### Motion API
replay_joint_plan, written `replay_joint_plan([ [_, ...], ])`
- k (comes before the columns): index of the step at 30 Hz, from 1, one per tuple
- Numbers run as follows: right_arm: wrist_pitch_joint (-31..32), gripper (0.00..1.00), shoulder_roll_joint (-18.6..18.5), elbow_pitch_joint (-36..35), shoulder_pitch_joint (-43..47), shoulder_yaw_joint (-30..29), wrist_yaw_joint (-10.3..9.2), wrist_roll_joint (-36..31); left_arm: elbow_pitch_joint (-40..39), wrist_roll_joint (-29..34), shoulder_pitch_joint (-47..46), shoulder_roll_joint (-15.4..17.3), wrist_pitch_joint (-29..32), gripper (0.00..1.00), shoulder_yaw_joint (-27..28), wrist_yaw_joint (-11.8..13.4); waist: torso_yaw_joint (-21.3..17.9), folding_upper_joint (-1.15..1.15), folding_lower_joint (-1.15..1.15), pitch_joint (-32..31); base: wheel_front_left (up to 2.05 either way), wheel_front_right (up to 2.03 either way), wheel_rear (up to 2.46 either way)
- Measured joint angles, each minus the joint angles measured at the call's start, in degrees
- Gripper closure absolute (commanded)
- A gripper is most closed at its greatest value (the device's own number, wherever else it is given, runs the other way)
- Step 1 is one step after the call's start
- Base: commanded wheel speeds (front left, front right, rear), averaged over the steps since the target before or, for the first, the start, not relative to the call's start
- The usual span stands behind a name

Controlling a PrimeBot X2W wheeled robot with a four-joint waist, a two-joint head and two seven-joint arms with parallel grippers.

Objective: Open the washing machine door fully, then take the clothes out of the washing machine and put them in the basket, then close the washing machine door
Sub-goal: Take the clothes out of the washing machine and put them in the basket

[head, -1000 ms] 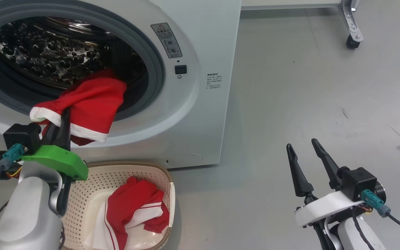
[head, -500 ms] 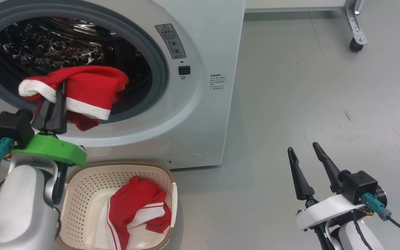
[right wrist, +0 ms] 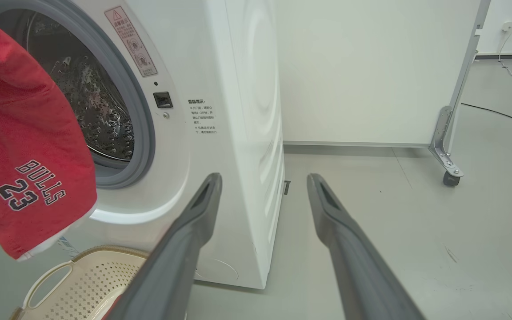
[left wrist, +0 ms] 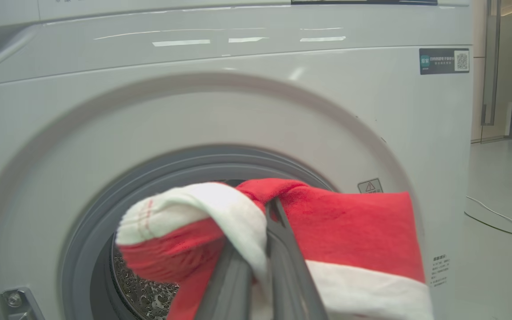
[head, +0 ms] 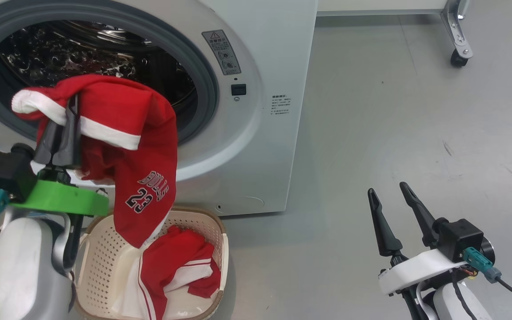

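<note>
The white washing machine (head: 260, 53) stands with its drum mouth (head: 105, 53) uncovered; the washing machine door is out of view. My left gripper (head: 65, 120) is shut on a red garment (head: 145, 178) with white trim and a "BULLS 23" print. The garment hangs free in front of the drum mouth, and its lower end dangles over the cream basket (head: 105, 249) on the floor. More red and white clothes (head: 171, 266) lie inside the basket. The left wrist view has the left gripper (left wrist: 260, 231) pinching the garment (left wrist: 354, 226). My right gripper (head: 387, 188) stays open and empty over the floor to the right.
A metal frame leg on a caster (head: 458, 60) stands at the far right by a white panel (right wrist: 371, 66). A cable (right wrist: 505, 115) runs along the floor behind it. Grey floor (head: 394, 124) spreads right of the machine. A hinge bracket (left wrist: 14, 302) sits left of the drum mouth.
My left gripper rose and drew back, pulling the red garment out of the drum; it now hangs unfolded over the basket. The head view shifted slightly. The right arm stayed still.
</note>
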Motion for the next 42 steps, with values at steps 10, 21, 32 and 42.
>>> replay_joint_plan([
  [10, 0.0, 0.0, 0.02, -0.22, 0.21, 0.02, 0.1, -0.04, 2.9, 0.02, 6.95, 0.29, 0.0, 1.0, -2.75, 0.0, 0.0, 0.0, 0.0, 0.56, 0.0, 0.0, 0.0],
  [21, 0.0, 0.0, 0.08, -0.13, 0.13, 0.51, 0.16, -0.63, 7.6, 1.6, 10.02, 1.7, 0.08, 1.0, -5.08, -0.02, -0.65, 0.0, 0.0, 2.81, 0.0, 0.0, 0.0],
  [32, 0.0, 0.0, 0.13, -0.21, -0.45, 1.18, 0.51, -1.11, 15.66, 2.96, 13.86, 3.69, 0.82, 1.0, -6.0, -0.43, -1.78, 0.0, 0.0, 5.33, 0.0, 0.0, 0.0],
  [42, 0.0, 0.0, 0.16, -0.7, -1.67, 1.71, 0.6, -1.15, 19.7, 2.96, 13.66, 4.02, 2.63, 1.0, -6.9, -0.44, -2.93, 0.0, 0.0, 8.54, 0.0, 0.0, 0.0],
])
